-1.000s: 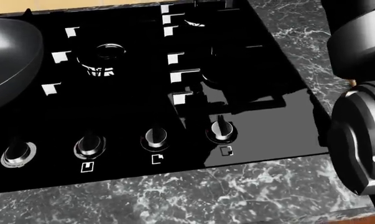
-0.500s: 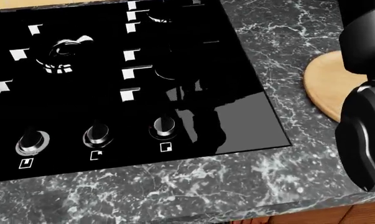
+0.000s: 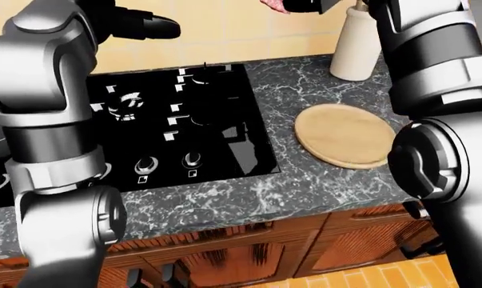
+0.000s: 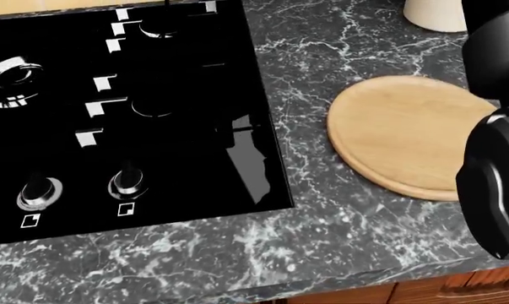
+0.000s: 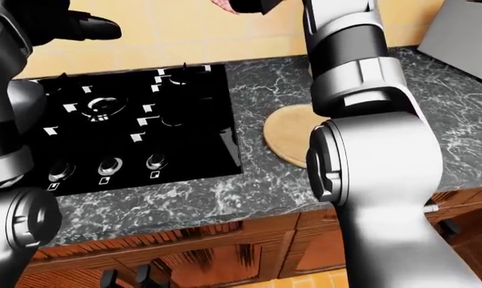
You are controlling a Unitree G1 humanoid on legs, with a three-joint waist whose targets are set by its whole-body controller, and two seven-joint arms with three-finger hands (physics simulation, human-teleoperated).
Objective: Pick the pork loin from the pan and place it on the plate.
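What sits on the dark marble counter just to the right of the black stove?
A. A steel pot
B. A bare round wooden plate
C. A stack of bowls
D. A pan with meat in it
B. In the head view a round wooden plate lies flat on the marble counter, right of the black stove, with nothing on it.

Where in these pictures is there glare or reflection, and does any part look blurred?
In the head view the black stove shines like a mirror, with white highlights on its burner grates and a grey reflection near its right edge. In the left-eye view the same sheen shows, and the wooden plate looks matte. In the right-eye view nothing looks blurred; the robot's arm hides part of the plate.
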